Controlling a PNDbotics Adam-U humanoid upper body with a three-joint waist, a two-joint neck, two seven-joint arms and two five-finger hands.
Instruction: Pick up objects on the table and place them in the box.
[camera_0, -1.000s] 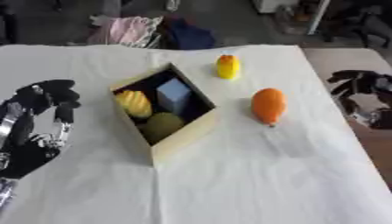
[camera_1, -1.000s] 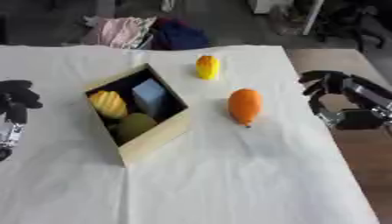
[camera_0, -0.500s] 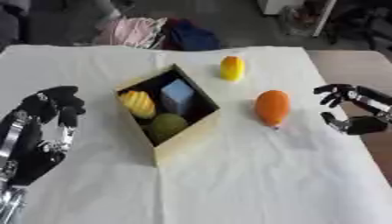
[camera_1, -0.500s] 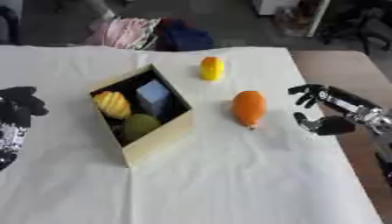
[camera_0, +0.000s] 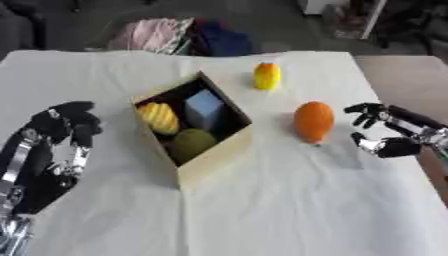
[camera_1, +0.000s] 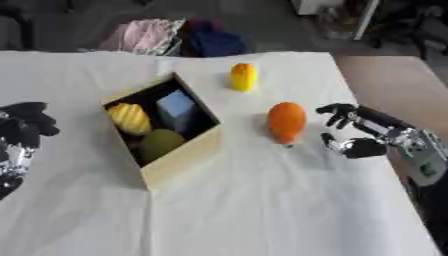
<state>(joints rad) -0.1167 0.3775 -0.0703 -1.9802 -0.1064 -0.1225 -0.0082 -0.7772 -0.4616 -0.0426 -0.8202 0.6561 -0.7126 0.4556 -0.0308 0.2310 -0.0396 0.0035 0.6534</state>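
Left hand (camera_0: 48, 150): It is held up in the air at the left edge of the white table (camera_0: 289, 210). The fingers are a little bent and hold nothing. The arm is cut off at the bottom corner.
Box (camera_0: 214, 160): An open tan box sits turned at an angle, left of the middle.
Inside the box: A yellow ridged thing (camera_0: 159, 116), a pale blue block (camera_0: 205, 106) and a dull green round thing (camera_0: 191, 142). The box walls hide their lower parts.
Small yellow thing (camera_0: 266, 76): It stands on the table behind the box. Its shape is too blurry to name.
Orange thing (camera_0: 313, 120): An egg-shaped fruit lies right of the box, apart from it.
Right hand (camera_1: 359, 132): It is just right of the orange thing, not touching it. The fingers and thumb are spread wide and hold nothing.
Far edge: A heap of pink and dark blue cloth (camera_0: 188, 37), hard to make out.
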